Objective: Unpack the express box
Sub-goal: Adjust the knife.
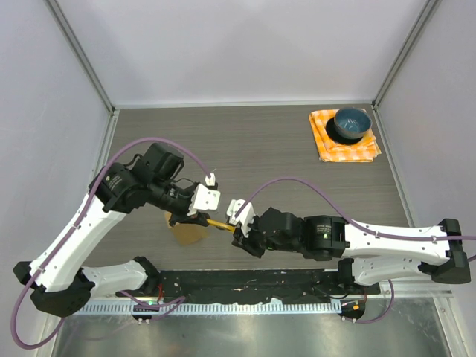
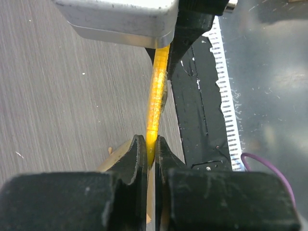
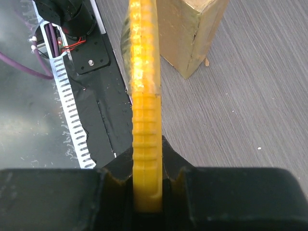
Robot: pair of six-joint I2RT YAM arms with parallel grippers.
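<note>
With the left gripper point(image 2: 150, 153) and right gripper point(image 3: 147, 192) both clamped on the yellow ribbed strip point(image 3: 143, 72) at lower centre, beside the express box point(image 1: 187, 232), I'd let only one release, then lift the strip clear without nudging the box.

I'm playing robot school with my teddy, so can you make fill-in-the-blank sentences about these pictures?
1. The left end effector and right end effector both pinch one item coloured ____.
2. The blue bowl sits on an orange checked ____.
3. The express box rests on the ____, far from the bowl.

Missing words: yellow; cloth; table.
</note>
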